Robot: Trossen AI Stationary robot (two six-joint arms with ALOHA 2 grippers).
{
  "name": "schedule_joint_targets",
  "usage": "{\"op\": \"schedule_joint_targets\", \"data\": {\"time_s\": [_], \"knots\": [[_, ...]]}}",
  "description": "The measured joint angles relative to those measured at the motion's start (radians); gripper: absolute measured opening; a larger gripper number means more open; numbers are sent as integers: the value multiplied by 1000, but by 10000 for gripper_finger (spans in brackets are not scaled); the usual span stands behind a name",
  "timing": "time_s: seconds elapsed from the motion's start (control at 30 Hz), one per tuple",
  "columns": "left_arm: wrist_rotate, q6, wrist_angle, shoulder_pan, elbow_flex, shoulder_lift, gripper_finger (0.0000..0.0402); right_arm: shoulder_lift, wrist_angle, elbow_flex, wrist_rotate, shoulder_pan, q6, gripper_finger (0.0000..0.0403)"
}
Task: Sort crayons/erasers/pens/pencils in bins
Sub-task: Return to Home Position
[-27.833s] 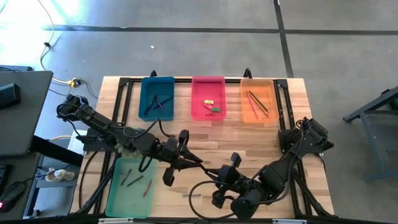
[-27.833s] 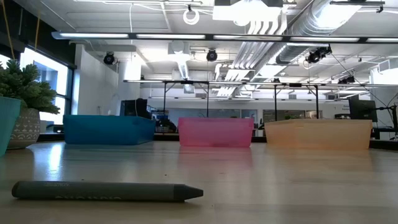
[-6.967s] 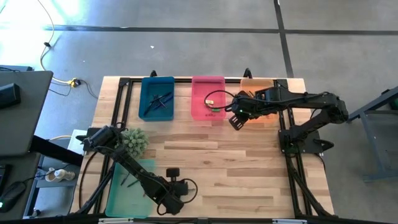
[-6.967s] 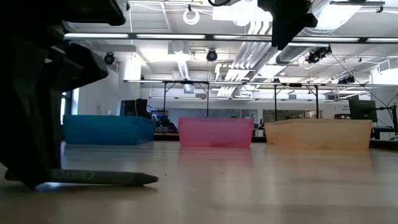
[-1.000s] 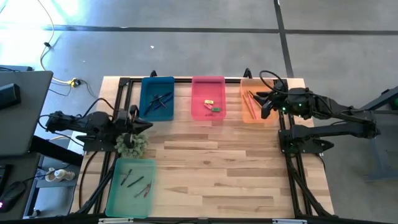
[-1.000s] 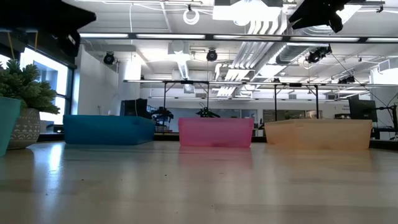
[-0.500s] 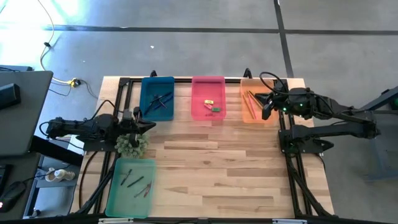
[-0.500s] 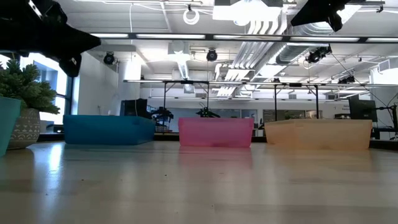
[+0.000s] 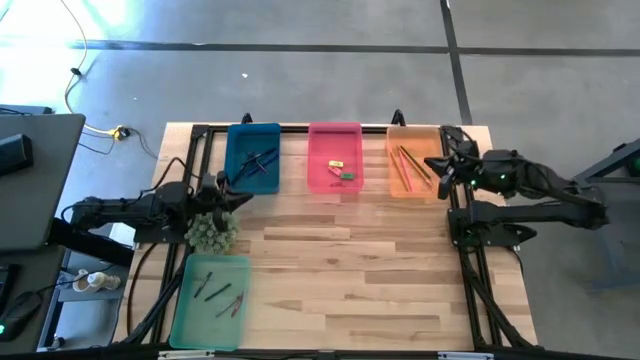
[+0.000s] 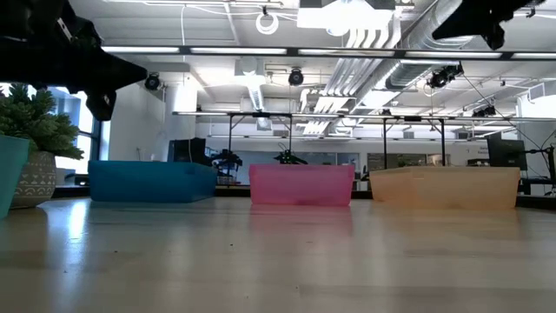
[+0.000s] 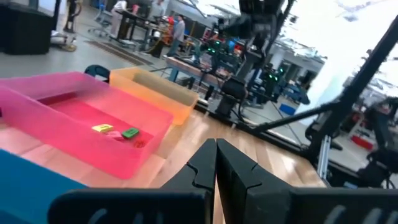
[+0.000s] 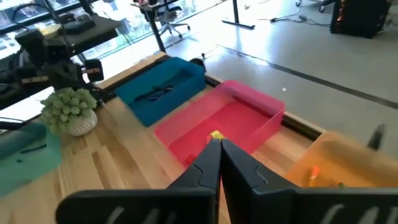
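The left gripper (image 9: 230, 193), fingers pressed together, hangs beside the small potted plant (image 9: 212, 232) near the blue bin (image 9: 240, 140). The right gripper (image 9: 435, 164), fingers likewise together, hovers at the orange bin (image 9: 400, 186)'s edge. Crayons (image 9: 222, 293) lie in the green bin (image 9: 195, 325).

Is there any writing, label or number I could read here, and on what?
None can be read.
No labels show on the blue bin, pink bin, orange bin or green bin.
Anything in the room behind is too blurred to read.
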Motion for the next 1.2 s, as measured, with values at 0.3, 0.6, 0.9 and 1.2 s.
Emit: {"op": "schedule_joint_targets", "data": {"time_s": [0.3, 0.6, 0.9, 1.2], "knots": [[-2, -30, -1, 15, 0, 0, 0, -135, 249, -280, -29, 13, 10, 0], [-5, 26, -2, 15, 1, 0, 0, -159, 323, -415, -76, 13, 17, 0], [-5, 10, -2, 15, 1, 0, 0, -185, 380, -543, -89, 13, 18, 0], [-5, 10, -2, 15, 1, 0, 0, -315, 446, -664, -116, 13, 34, 0]]}}
